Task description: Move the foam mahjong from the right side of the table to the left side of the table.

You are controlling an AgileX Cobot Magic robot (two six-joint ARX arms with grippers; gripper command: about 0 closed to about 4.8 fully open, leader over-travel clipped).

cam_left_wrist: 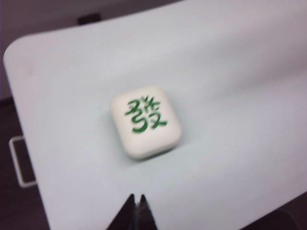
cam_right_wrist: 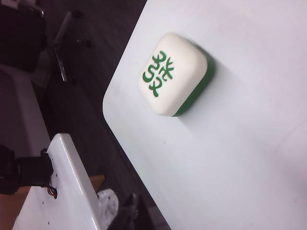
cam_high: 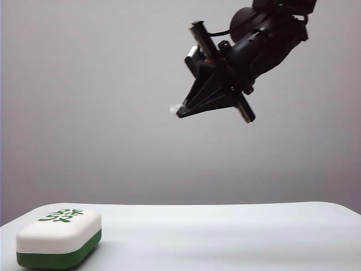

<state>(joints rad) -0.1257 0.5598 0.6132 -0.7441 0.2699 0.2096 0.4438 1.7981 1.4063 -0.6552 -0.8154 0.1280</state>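
Exterior view: one white table (cam_high: 237,234) before a plain grey wall. One foam mahjong (cam_high: 59,237) lies at its near left corner. Right gripper (cam_high: 181,111) hangs high above, fingers together; left gripper (cam_left_wrist: 135,199) likewise closed, empty.

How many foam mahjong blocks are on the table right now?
1. The foam mahjong lies flat near the table's left edge, green character up. The right gripper hangs high above, jaws shut and empty; the left gripper, also shut, shows only in its wrist view.
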